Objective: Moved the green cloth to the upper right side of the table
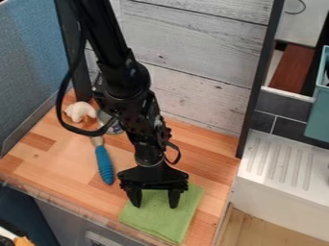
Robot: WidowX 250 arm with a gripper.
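Note:
The black gripper [154,198] hangs over the front right part of the wooden table, its two fingers spread apart and pointing down at the green cloth. Flat and folded, the green cloth [163,217] lies near the table's front edge, its upper part under the gripper. The fingertips overlap the cloth in this view; whether they touch it I cannot tell. Nothing visible is held between them.
The wooden table [206,166] has a blue-handled tool [104,164] left of the gripper. Behind it are a white object [80,111] and a can [114,127], partly hidden by the arm. A wooden wall [193,102] borders the back; a white drainboard [283,166] stands right.

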